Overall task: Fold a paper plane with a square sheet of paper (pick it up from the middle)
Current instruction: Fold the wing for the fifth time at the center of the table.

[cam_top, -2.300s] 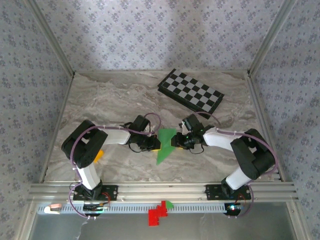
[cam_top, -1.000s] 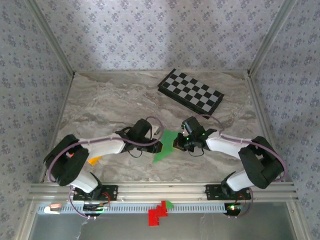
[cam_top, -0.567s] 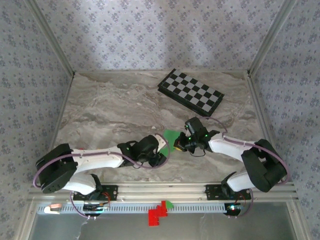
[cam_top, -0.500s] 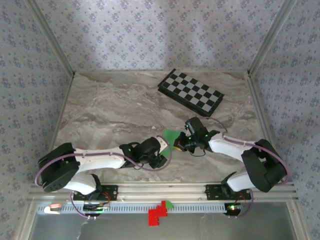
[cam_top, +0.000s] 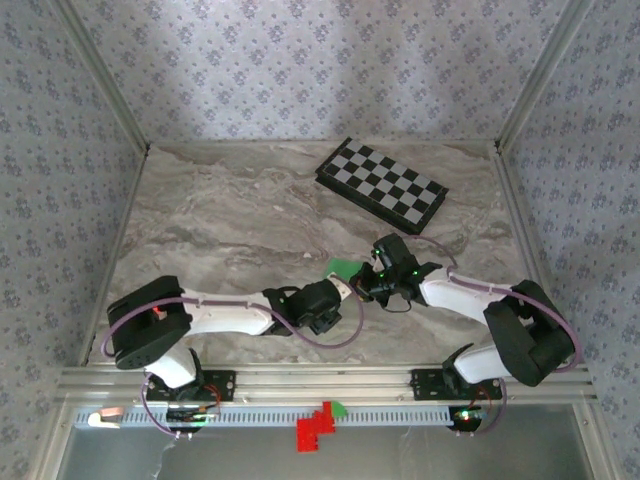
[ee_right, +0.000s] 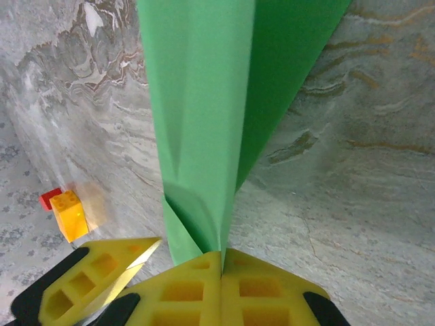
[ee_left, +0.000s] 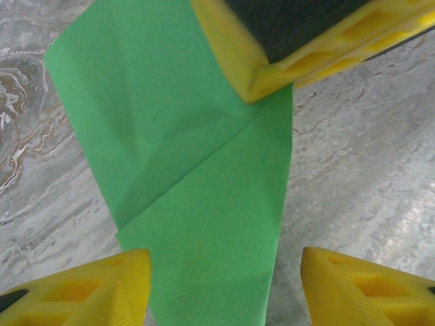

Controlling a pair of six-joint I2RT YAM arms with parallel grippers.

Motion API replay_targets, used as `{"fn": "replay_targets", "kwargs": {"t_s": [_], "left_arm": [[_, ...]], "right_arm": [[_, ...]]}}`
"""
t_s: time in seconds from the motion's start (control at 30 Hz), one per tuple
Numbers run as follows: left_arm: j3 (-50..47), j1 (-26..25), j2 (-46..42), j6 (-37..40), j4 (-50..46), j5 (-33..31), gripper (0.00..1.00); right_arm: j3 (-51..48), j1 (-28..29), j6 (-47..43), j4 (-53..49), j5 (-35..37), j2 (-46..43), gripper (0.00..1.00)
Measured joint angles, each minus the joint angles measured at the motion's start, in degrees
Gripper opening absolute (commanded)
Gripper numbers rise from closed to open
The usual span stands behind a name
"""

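Right gripper [ee_right: 221, 255]: yellow fingers pressed together, clamped on the narrow folded end of the green paper [ee_right: 204, 102]. From that grip, two layers fanning away, a paler lit flap on the left and a darker one on the right, with a crease running between them.

Left gripper [ee_left: 224, 261]: fingers set wide apart, one to each side of the paper's near end, gripping nothing. Left fingertip [ee_left: 129, 272] at the paper's edge; contact impossible to tell. Right fingertip clear of the sheet, over bare marble. Across the paper in this view, a yellow finger [ee_left: 272, 68] of the other arm lying on the far corner.

Green paper [ee_left: 197, 170]: partly folded, with a diagonal crease and overlapping layers, held up off the marble at the right gripper's end.

From above: both grippers meeting just right of the table's centre, toward the near edge, with a small patch of green paper [cam_top: 343, 268] showing between them. Left gripper [cam_top: 335, 300] just nearer than the right gripper [cam_top: 362, 285].

Farther out: small orange block [ee_right: 70, 212] on the marble, with a red piece [ee_right: 49, 198] just beside it, well apart from the paper. Checkerboard [cam_top: 383, 183] toward the back wall, well clear.
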Motion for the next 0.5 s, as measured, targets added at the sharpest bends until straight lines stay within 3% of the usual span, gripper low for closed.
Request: {"fn": "replay_targets", "kwargs": {"t_s": [0.2,0.5], "left_arm": [[0.3,-0.2,2.1,0.2,-0.2,-2.1,0.55],[1.2,-0.3,2.9,0.9,-0.7,-2.8,0.4]], "right_arm": [[-0.8,0.0,0.2,0.9,-0.3,0.0,0.0],[-1.7,-0.5,0.4,1.7,-0.5,0.0,0.0]]}}
